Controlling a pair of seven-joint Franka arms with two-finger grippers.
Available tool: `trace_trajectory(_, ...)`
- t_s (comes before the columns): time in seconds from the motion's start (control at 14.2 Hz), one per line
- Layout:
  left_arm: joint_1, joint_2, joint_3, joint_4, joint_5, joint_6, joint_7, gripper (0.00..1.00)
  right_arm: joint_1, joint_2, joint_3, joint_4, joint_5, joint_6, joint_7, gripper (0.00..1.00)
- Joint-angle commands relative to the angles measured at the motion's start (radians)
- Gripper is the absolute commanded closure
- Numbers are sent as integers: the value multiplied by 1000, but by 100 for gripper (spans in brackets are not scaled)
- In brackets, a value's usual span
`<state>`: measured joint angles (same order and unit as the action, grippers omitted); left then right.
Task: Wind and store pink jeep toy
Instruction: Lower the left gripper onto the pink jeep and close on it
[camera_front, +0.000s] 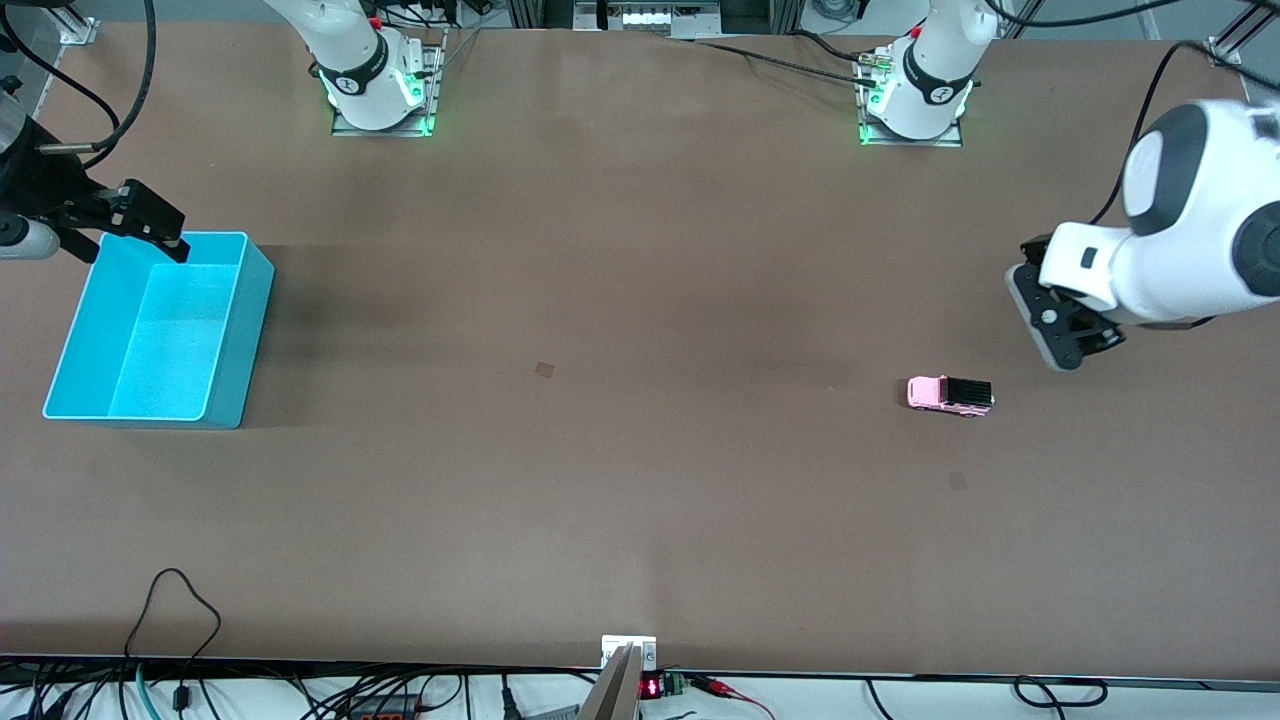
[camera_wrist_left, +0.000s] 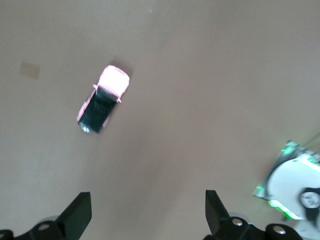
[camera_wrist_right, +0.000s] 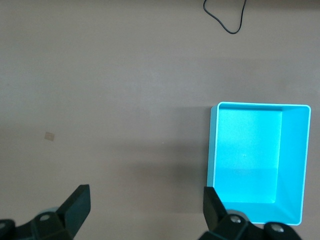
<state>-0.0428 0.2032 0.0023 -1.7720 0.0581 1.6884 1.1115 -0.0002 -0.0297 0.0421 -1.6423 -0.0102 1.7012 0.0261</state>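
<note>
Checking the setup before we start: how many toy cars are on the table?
1. The pink jeep toy stands on the bare table toward the left arm's end, near the open left gripper. The cyan bin holds none.

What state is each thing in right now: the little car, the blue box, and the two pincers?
Pink jeep toy: upright on its wheels on the table, untouched.
Cyan bin: empty, open top.
Left pincer: open, in the air beside the jeep, holding nothing.
Right pincer: open, over the bin's rim, holding nothing.
</note>
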Motion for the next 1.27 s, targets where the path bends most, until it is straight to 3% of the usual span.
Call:
trace_trajectory(0.0, 10, -21, 2, -151, 20, 185, 126, 0, -6, 1, 5, 9, -8, -2, 11, 0)
trace_trajectory(0.21, 11, 16, 2, -283, 26, 469, 233, 0, -8, -1, 5, 10, -8, -2, -1, 0)
trace_trajectory(0.49, 11, 143, 2, -313, 26, 709, 370, 0, -9, -4, 7, 6, -10, -12, 9, 0)
trace_trajectory(0.85, 21, 226, 4, -313, 28, 835, 398, 0, -14, -12, -2, 9, -4, -49, -9, 0)
trace_trajectory(1.2, 32, 262, 4, -311, 35, 869, 398, 18, -11, -32, -8, 15, 7, -69, -8, 0)
